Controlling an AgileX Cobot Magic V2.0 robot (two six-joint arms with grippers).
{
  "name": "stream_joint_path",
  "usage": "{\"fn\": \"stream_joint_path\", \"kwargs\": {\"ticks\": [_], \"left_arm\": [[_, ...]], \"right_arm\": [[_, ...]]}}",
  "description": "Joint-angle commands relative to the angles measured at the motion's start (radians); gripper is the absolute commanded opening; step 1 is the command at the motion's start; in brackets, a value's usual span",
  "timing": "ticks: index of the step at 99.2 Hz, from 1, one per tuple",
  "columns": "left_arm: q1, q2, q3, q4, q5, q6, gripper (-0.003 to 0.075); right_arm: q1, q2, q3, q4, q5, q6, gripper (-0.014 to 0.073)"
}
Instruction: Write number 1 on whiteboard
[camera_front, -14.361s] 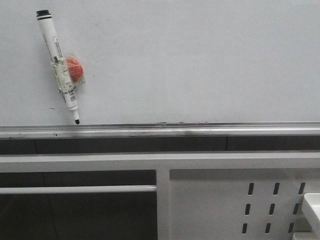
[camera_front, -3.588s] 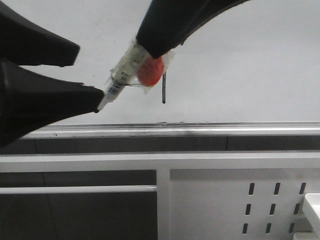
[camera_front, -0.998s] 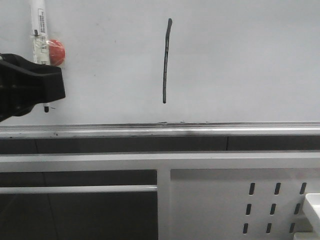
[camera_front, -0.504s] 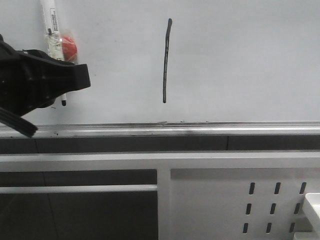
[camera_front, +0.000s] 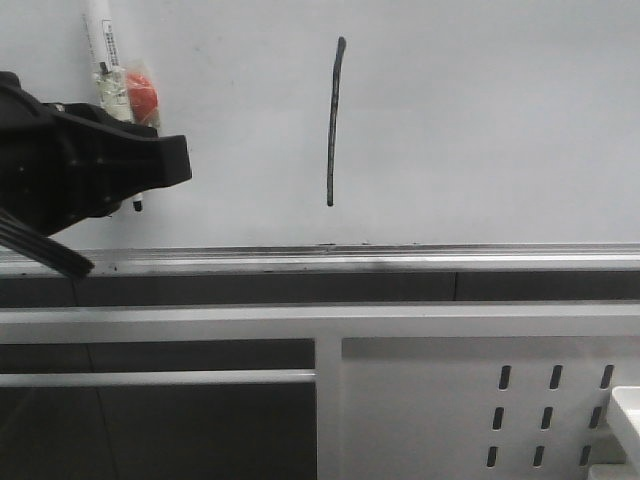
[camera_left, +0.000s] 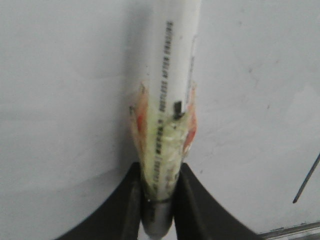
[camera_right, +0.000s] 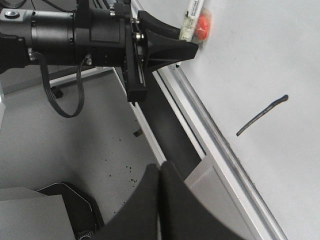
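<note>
The number 1 (camera_front: 333, 120) is a thin dark, nearly vertical stroke on the whiteboard (camera_front: 480, 120). It also shows in the right wrist view (camera_right: 262, 115) and at the edge of the left wrist view (camera_left: 306, 177). My left gripper (camera_front: 150, 160) is at the board's left side, opening around the white marker pen (camera_front: 103, 45). A red magnet (camera_front: 142, 90) is taped to the pen. In the left wrist view the black fingers (camera_left: 131, 200) are opening around the pen's lower end (camera_left: 167, 100) at the board. My right gripper (camera_right: 159, 175) is shut and empty, well back from the board.
A silver rail (camera_front: 400, 258) runs along the whiteboard's lower edge. Below it are a white frame bar (camera_front: 320, 322) and a white perforated panel (camera_front: 550, 410). The right wrist view shows the left arm's black body (camera_right: 75, 32) and grey floor (camera_right: 75, 150).
My left gripper has moved right and slightly up along the board with the marker pen in it. The stroke has been drawn since the first picture.
</note>
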Motion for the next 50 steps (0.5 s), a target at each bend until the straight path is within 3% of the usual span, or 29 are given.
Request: {"fn": "stream_joint_path", "kwargs": {"ticks": [1, 10, 26, 50], "left_arm": [[-0.003, -0.022, -0.015, 0.006, -0.111, -0.004, 0.0239], [-0.003, -0.022, -0.01, 0.011, -0.113, -0.004, 0.0305], [-0.014, -0.027, 0.028, 0.033, -0.181, -0.004, 0.0305], [-0.13, -0.059, 0.106, -0.024, -0.265, -0.002, 0.0305]], "right_arm": [[-0.006, -0.017, -0.03, 0.006, -0.053, 0.0, -0.0069], [-0.006, -0.017, -0.03, 0.006, -0.051, 0.0, -0.0069], [-0.006, -0.017, -0.03, 0.006, -0.049, 0.0, -0.0069], [-0.006, -0.019, -0.03, 0.006, -0.042, 0.0, -0.0069]]}}
